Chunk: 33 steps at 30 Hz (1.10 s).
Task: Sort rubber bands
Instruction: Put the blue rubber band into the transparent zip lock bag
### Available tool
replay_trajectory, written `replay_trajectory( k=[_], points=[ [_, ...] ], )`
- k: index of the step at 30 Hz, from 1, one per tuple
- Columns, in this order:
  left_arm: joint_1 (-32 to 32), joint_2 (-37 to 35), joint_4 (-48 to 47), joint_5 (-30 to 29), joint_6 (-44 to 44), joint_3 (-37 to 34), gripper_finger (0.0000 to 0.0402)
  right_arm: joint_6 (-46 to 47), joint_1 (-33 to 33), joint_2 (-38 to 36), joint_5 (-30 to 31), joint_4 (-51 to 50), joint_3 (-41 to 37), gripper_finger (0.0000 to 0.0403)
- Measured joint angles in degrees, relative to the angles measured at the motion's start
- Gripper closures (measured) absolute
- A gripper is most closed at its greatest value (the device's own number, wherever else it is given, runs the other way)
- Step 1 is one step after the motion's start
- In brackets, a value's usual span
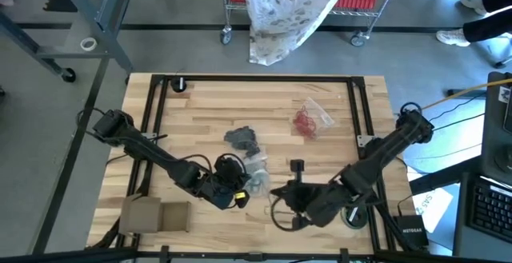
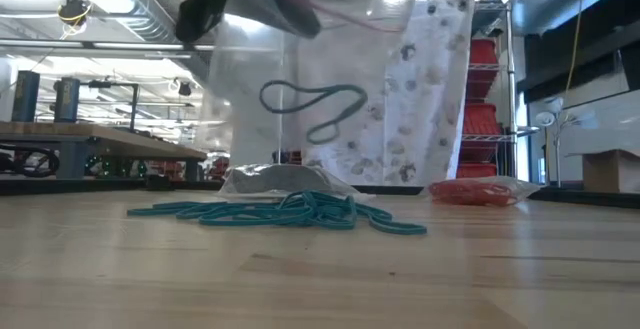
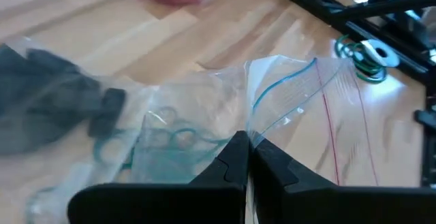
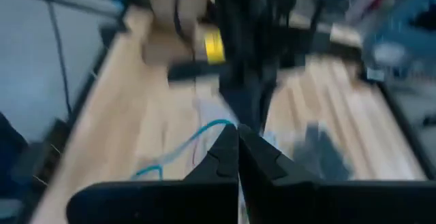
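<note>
A clear plastic bag (image 3: 204, 108) with teal rubber bands (image 3: 170, 139) inside is held up near the table's front middle by my left gripper (image 3: 247, 152), which is shut on it. Loose teal rubber bands (image 2: 290, 212) lie in a pile on the table. In the low view one teal band (image 2: 310, 104) hangs in the air behind the clear film. My right gripper (image 4: 238, 142) is shut, raised above the table just right of the bag (image 1: 256, 179). A bag of dark grey bands (image 1: 242, 139) and a bag of red bands (image 1: 308, 121) lie flat farther back. My left gripper pinches the clear bag's film by its open end (image 3: 253, 130), beside the blue and red zip lines, between its two shut fingers. The fingers slant downward from the table's left. That end is lifted and the rest of the bag sags slack below. My right gripper shows a thin teal line (image 4: 194, 139) at its fingertips; I cannot tell whether it touches this.
An open cardboard box (image 1: 156, 213) lies at the front left corner. A round roll (image 1: 352, 215) sits at the front right under my right arm. A black metal frame (image 1: 360, 103) borders the table. Bare wood lies across the far middle.
</note>
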Motion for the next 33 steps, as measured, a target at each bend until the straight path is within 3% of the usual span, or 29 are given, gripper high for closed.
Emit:
replay_trajectory(
  k=[9,18,29,33],
  points=[
    [-0.1,0.6,8.5,1.1,0.7,0.0,0.0401,-5.0,-2.8,0.0,0.0,1.4,2.0,0.0403],
    [1.1,0.3,7.9,1.1,0.5,0.0,0.0401,2.1,-3.2,0.1,-1.9,2.4,-0.5,0.0403],
    [2.4,0.2,7.3,1.3,1.2,0.0,0.0401,0.7,-2.6,1.4,0.4,3.7,-0.5,0.0403],
    [2.5,0.2,7.5,1.2,1.6,0.0,0.0401,1.1,-2.2,3.2,-1.4,6.2,-0.5,0.0403]
  ],
)
